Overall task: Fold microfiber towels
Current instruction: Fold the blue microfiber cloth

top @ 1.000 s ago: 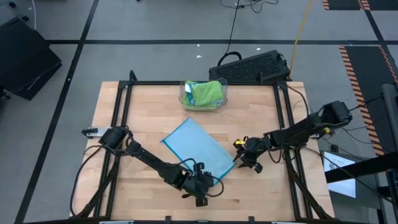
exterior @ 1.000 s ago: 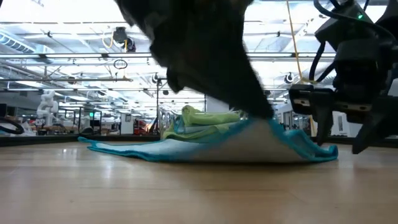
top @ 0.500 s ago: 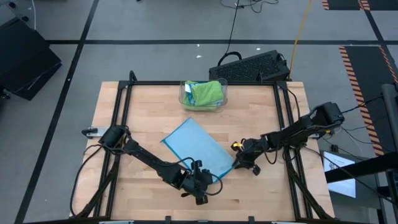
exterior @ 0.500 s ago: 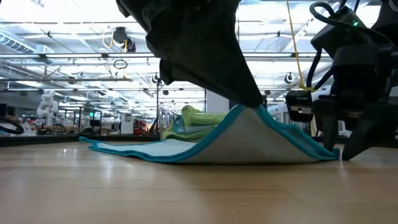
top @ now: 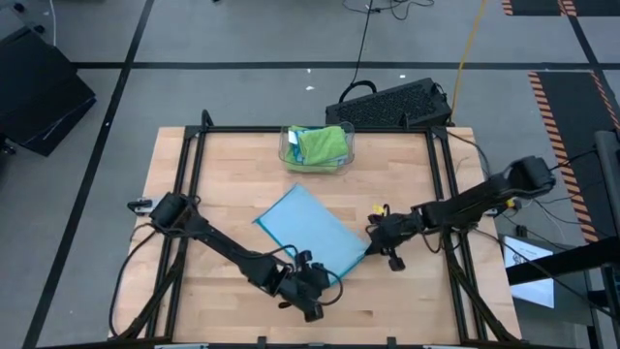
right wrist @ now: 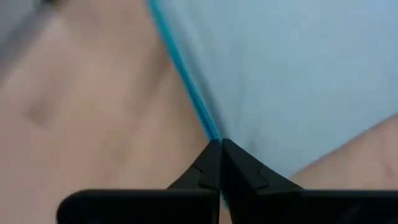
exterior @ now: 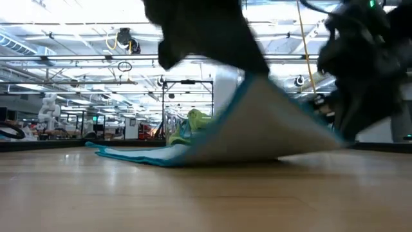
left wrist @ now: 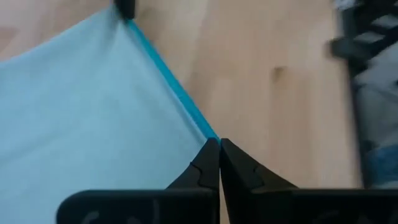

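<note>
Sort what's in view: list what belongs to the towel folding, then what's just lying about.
Job:
- light blue towel, spread on the table
- green towel in the bin
- left tool and right tool, each shut on the light blue towel's corners

Lying about:
- clear bin
- black keyboard beyond the table

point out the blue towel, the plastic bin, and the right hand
blue towel [top: 308,227], high view, middle of the flat part.
plastic bin [top: 287,155], high view, left rim.
right hand [right wrist: 220,144], right wrist view, fingertips pinched shut on the towel's edge.
</note>
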Motion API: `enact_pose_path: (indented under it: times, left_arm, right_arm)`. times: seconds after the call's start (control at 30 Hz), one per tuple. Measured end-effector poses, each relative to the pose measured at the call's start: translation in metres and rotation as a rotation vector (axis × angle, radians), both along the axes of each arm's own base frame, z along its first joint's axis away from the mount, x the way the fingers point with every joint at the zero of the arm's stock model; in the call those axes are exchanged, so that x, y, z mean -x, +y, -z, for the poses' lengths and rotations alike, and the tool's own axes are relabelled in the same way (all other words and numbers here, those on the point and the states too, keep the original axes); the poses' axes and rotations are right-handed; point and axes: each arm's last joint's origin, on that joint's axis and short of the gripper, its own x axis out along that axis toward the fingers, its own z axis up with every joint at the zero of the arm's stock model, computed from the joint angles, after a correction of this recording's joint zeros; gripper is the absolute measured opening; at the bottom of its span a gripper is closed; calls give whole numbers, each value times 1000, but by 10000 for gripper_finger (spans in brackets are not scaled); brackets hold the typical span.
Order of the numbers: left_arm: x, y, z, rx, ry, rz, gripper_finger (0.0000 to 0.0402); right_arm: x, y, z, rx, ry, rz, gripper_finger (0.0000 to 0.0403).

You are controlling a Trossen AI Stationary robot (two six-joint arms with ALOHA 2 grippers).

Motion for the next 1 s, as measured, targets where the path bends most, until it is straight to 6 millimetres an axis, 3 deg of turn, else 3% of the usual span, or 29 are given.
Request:
enact_pose_path:
  times: [0.17, 0.37, 0.53, 0.73, 1.0]
  left_arm:
    - [12, -9, -26, 47, -51, 13, 5]
    - [27, -18, -44, 82, -61, 18, 5]
    - [50, -30, -65, 121, -52, 58, 3]
    - [79, -36, -83, 101, -8, 62, 3]
    - [100, -53, -77, 91, 32, 24, 3]
  right_arm:
    - [-12, 12, -42, -340, 90, 141, 1]
    - [-30, 26, -78, -688, 229, 364, 1]
    - [-47, 41, -104, -889, 330, 340, 1]
    - [-59, 53, -109, -944, 412, 333, 0]
    - [-71, 61, -107, -1081, 423, 360, 0]
